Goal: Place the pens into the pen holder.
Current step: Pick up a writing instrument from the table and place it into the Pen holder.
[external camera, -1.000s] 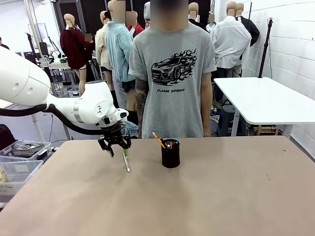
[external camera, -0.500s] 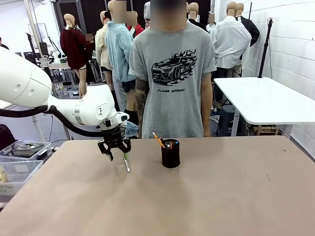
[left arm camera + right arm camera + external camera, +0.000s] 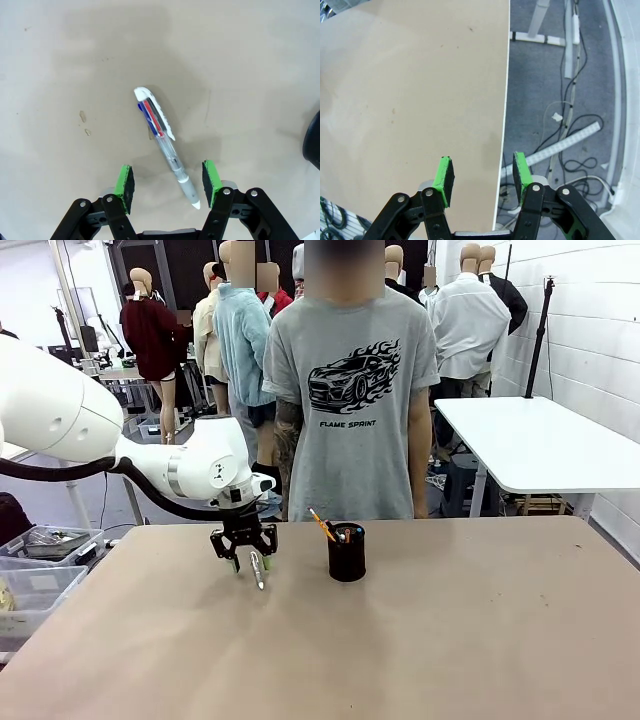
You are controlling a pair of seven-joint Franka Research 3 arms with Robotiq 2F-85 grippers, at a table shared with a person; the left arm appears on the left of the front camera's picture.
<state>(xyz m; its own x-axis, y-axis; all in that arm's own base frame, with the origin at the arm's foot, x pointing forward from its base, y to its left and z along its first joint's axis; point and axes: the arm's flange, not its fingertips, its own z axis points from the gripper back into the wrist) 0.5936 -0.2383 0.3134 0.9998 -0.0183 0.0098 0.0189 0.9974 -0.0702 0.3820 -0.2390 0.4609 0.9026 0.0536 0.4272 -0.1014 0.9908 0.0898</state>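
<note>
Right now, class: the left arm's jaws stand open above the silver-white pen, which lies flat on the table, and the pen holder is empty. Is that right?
Not quite. The pen holder is not empty: the front view shows pens standing in it. The rest holds: the left wrist view shows open jaws above the silver-white pen lying on the table.

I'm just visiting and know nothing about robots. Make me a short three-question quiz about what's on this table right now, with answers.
1. True or false: the silver-white pen lies flat on the table.
2. The left gripper is: A) clamped on the pen, B) open with the pen's tip between its pads, C) inside the pen holder.
3. Fill in: the orange pen stands in the ____.

Key
1. True; it rests on the bare tabletop.
2. B; its jaws stand apart with the pen's tip close beside one pad.
3. Pen holder; it leans out over the rim.
</note>
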